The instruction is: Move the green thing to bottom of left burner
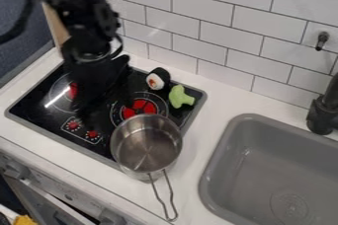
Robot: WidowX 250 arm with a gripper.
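The black gripper (99,88) hangs over the left half of the black stovetop (43,113), to the left of the green thing and well apart from it. The green thing (180,96), a lumpy piece like toy broccoli, lies at the stove's right side, just right of the right burner (140,108). Part of the left burner (59,95), with some red at its centre, shows left of the gripper; the arm hides the rest.
A black and white sushi toy (158,79) lies beside the green thing, toward the wall. A metal saucepan (147,145) stands over the stove's front right edge, its handle pointing to the front. A grey sink (277,169) and black faucet (323,113) are at the right.
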